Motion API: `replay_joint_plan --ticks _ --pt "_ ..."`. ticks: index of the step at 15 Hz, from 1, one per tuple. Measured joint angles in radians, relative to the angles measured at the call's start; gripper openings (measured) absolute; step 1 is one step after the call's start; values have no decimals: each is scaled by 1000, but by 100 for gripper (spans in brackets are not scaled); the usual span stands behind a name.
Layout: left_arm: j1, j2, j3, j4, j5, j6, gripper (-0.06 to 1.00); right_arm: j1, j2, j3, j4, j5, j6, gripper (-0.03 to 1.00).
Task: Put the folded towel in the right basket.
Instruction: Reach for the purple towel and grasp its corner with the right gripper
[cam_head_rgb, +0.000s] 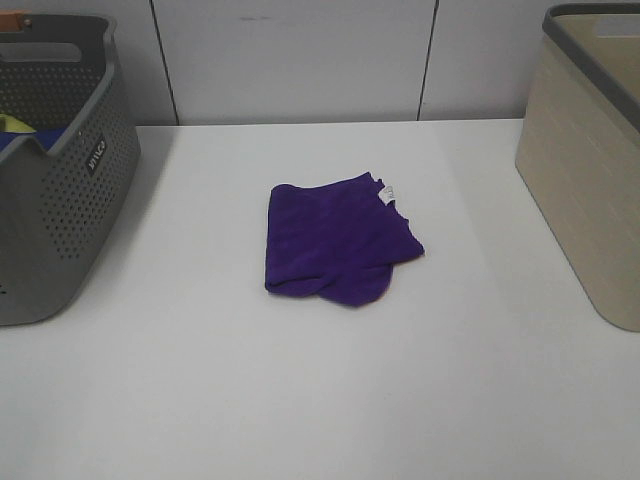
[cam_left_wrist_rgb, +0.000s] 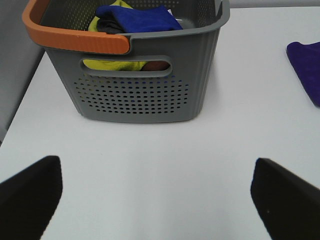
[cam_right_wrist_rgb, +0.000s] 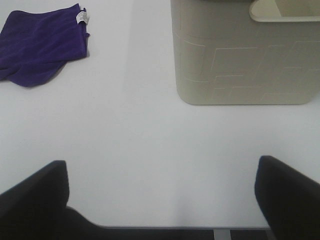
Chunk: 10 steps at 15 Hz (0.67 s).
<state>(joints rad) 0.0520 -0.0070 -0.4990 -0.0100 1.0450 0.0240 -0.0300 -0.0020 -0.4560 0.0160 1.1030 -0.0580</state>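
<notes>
"Lying flat near the middle of the table (cam_head_rgb: 300, 420), that was how the folded towel (cam_head_rgb: 338, 240) sat," said Mira, "with its white tag (cam_head_rgb: 391, 192) at the far right corner. Nothing touched it."

"And the right basket (cam_head_rgb: 585, 190)?" asked Jon.

"It stood well apart from the towel, at the table's right edge. The grey perforated basket (cam_head_rgb: 60, 200) stood at the left edge with other cloths (cam_left_wrist_rgb: 137, 17) in it, and was no part of the job."

"The grippers?"

"Neither showed in the high view. Each wrist view showed its own. The left gripper (cam_left_wrist_rgb: 160, 200) was spread wide with nothing between its fingers, facing the grey perforated basket. The right gripper (cam_right_wrist_rgb: 162, 200) was likewise spread and empty, with the towel and the right basket both ahead of it."

"So which step was it?"

"The very first, I judged: the reach had not begun. The right arm looked the better placed. The next move called for it to come over the towel, descend with jaws apart, and pinch through all the layers near a folded edge. That way the cloth would not fall open when lifted over that tall rim."
</notes>
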Motion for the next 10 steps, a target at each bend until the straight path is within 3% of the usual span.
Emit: replay_joint_plan --ticks 5,7,10 --pt "0 0 0 0 0 0 99 0 17 -4 -1 0 0 97" --pt "0 0 0 0 0 0 99 0 259 -145 5 2 0 97" --pt "0 0 0 0 0 0 99 0 673 -505 45 82 -4 97"
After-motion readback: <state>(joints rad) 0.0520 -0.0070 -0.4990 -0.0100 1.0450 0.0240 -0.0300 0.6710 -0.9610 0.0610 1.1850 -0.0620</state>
